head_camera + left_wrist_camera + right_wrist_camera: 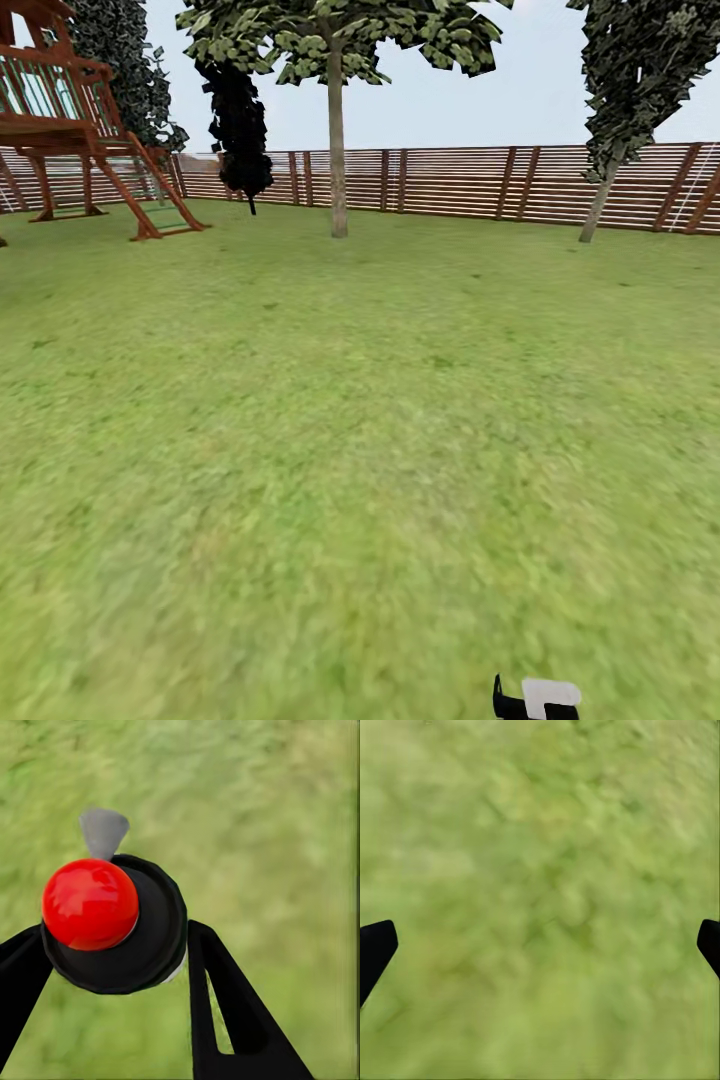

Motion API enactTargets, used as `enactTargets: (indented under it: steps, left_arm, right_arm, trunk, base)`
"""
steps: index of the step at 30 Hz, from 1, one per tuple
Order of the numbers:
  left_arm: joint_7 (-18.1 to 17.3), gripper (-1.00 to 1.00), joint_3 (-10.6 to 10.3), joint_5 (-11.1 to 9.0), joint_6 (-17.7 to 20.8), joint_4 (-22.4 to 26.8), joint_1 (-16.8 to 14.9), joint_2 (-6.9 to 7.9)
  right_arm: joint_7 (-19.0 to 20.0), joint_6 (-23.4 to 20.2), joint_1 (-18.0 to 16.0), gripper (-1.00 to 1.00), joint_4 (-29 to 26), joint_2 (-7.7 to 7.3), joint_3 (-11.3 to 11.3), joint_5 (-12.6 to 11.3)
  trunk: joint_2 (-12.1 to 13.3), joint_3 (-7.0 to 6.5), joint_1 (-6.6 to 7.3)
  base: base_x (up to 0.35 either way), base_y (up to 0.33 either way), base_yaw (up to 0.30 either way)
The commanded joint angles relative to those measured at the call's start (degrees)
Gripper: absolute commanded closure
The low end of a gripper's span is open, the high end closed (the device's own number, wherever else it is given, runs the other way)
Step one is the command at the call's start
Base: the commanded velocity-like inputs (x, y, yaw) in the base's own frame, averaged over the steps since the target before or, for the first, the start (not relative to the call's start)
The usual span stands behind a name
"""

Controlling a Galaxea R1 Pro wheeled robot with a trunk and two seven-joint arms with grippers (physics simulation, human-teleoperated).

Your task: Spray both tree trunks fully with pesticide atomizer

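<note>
So the pesticide atomizer is already off the floor; in the left wrist view the left gripper has its jaws pinching the dark bottle from both sides, red top facing the camera, a little grey nozzle tab poking out past it over blurry grass; the right gripper has its jaws spread wide with nothing between them, just lawn underneath.

Head view: two trees ahead across the lawn, the nearer tree trunk roughly centre and a second, leaning trunk off to the right, both just in front of the slatted fence; there's also an all-black skinny tree and a wooden play frame on the left, neither of which matters; a bit of black and white robot hardware pokes in at the bottom edge, can't tell which part it is.

My read is we're in the carry-to-the-tree stage, and both trunks are still well away, so no spraying yet.

What could go wrong: the bottle is tiny and round, so any jolt while the base rolls could twist it in the jaws or drop it into the grass; also the nozzle has to face the trunk, and spraying from too far or at one height would probably leave patches bare; and heading for the black tree by mistake would waste the run.
</note>
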State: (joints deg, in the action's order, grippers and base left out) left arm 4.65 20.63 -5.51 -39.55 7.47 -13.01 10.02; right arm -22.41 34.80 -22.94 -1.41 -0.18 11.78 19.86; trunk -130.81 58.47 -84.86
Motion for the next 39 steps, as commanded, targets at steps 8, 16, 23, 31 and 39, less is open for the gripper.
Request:
enactTargets:
  steps: [8, 16, 23, 31, 39]
  left_arm:
    - [0.0, 1.0, -0.1, 0.1, 0.0, 0.0, 0.0, 0.0]
    - [0.0, 1.0, -0.1, 0.1, -0.1, 0.0, 0.0, 0.0]
    - [0.0, 1.0, -0.1, 0.1, -0.1, 0.0, 0.0, 0.0]
    - [0.0, 1.0, -0.1, 0.1, -0.1, 0.0, 0.0, 0.0]
    - [0.0, 1.0, -0.1, 0.1, -0.1, 0.0, 0.0, 0.0]
  right_arm:
    - [0.0, 0.0, 0.0, -1.0, 0.0, 0.0, 0.0, 0.0]
    - [0.0, 0.0, 0.0, -1.0, 0.0, 0.0, 0.0, 0.0]
    - [0.0, 0.0, 0.0, -1.0, 0.0, 0.0, 0.0, 0.0]
    - [0.0, 0.0, 0.0, -1.0, 0.0, 0.0, 0.0, 0.0]
    - [0.0, 0.0, 0.0, -1.0, 0.0, 0.0, 0.0, 0.0]
  trunk:
    - [0.0, 0.0, 0.0]
    - [0.0, 0.0, 0.0]
    - [0.0, 0.0, 0.0]
    - [0.0, 0.0, 0.0]
    - [0.0, 0.0, 0.0]
  base:
    - [0.337, 0.0, 0.0]
    - [0.337, 0.0, 0.0]
    - [0.337, 0.0, 0.0]
    - [0.337, 0.0, 0.0]
    - [0.337, 0.0, 0.0]
